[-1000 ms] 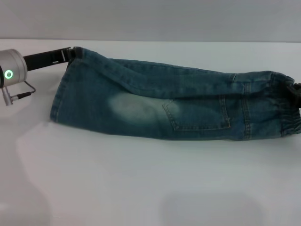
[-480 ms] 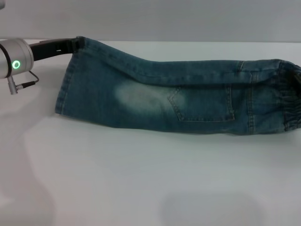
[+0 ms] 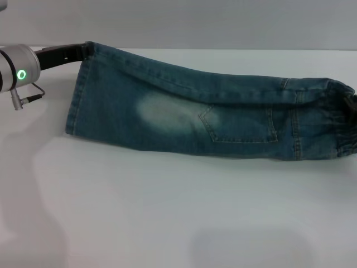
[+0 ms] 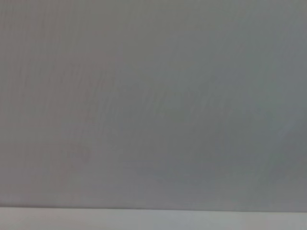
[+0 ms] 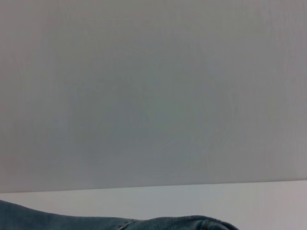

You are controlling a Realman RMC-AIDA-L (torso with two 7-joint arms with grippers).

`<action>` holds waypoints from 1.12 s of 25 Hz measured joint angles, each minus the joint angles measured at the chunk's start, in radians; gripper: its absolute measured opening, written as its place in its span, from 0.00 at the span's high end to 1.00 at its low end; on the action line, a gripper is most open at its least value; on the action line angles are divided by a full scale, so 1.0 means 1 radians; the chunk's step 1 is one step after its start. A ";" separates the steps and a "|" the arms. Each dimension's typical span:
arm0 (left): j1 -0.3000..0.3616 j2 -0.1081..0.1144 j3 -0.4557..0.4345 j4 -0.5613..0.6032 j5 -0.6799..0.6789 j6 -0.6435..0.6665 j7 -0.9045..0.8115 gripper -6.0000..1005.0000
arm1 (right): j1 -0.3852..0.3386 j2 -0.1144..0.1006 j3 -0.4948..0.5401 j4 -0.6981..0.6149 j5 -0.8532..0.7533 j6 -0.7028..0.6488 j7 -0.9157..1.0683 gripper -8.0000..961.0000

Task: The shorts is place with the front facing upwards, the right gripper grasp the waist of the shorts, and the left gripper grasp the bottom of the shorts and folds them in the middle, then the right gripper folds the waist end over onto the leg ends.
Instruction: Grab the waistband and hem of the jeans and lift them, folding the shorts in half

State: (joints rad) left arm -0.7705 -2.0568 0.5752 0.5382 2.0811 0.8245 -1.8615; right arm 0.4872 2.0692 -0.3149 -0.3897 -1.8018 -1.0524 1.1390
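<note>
The shorts (image 3: 206, 120) lie folded lengthwise on the white counter (image 3: 167, 218), their long axis running across the head view from one end effector to the other. The waist of the shorts (image 3: 340, 125), a gathered elastic band, lies at the robot's right; the leg ends (image 3: 78, 95), flat stitched hems, lie at its left. The left end effector (image 3: 83, 51) meets the far corner of the leg hem, its black fingers clenched on the denim there, so the garment extends away from it toward the opposite arm. Of the right end effector (image 3: 352, 105) only a dark strip shows against the waist band at the picture's edge; contact with the band appears likely, but whether its fingers are clenched on it cannot be told. The right wrist view shows only a strip of denim and counter. The coming fold presumably turns on this axis: the waist, nearer the right arm, must travel the garment's full length toward the left end effector to land on the leg ends.
</note>
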 joint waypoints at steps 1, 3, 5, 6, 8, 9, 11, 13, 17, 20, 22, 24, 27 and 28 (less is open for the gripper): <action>-0.001 0.000 0.000 -0.002 -0.001 -0.003 0.000 0.82 | 0.000 0.000 0.000 0.000 0.001 0.004 0.000 0.89; -0.003 0.001 0.000 -0.005 -0.004 -0.009 0.001 0.82 | -0.002 0.001 0.000 0.000 0.008 0.010 -0.001 0.89; -0.004 0.002 0.001 -0.004 -0.007 -0.011 0.004 0.82 | -0.005 0.002 0.001 0.000 0.026 0.018 0.000 0.88; -0.006 0.002 0.003 -0.003 -0.007 -0.012 0.004 0.82 | -0.006 0.002 0.001 0.000 0.034 0.020 0.001 0.88; -0.012 0.003 0.010 -0.003 -0.006 -0.023 0.004 0.82 | -0.006 0.002 0.002 0.000 0.040 0.023 0.006 0.88; -0.012 0.002 0.012 -0.004 -0.006 -0.030 0.002 0.81 | -0.006 0.002 0.002 0.000 0.040 0.024 0.006 0.88; -0.012 0.000 0.015 -0.005 -0.008 -0.046 -0.001 0.81 | -0.007 0.002 0.002 0.000 0.040 0.025 0.006 0.87; -0.009 -0.001 0.015 -0.005 -0.014 -0.048 -0.001 0.81 | -0.009 0.002 0.001 0.001 0.040 0.027 0.007 0.87; 0.000 -0.001 0.016 -0.005 -0.035 -0.046 0.005 0.81 | -0.022 0.003 0.002 0.002 0.040 0.035 0.008 0.86; 0.003 -0.001 0.023 -0.005 -0.039 -0.040 0.011 0.81 | -0.033 0.004 0.002 0.002 0.045 0.027 0.008 0.60; 0.003 -0.001 0.026 -0.005 -0.040 -0.038 0.014 0.74 | -0.040 0.005 0.000 0.003 0.062 0.017 0.007 0.53; 0.005 0.000 0.027 -0.005 -0.047 -0.036 0.015 0.62 | -0.047 0.004 -0.007 0.003 0.082 0.006 0.007 0.46; 0.007 0.000 0.027 -0.006 -0.057 -0.030 0.016 0.48 | -0.054 0.001 -0.011 0.001 0.083 -0.011 0.015 0.41; 0.009 0.000 0.027 -0.006 -0.060 -0.025 0.017 0.43 | -0.061 0.001 -0.011 -0.005 0.083 -0.023 0.016 0.40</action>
State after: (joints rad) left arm -0.7613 -2.0570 0.6019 0.5326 2.0212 0.7997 -1.8449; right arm 0.4265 2.0704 -0.3262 -0.3944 -1.7183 -1.0751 1.1547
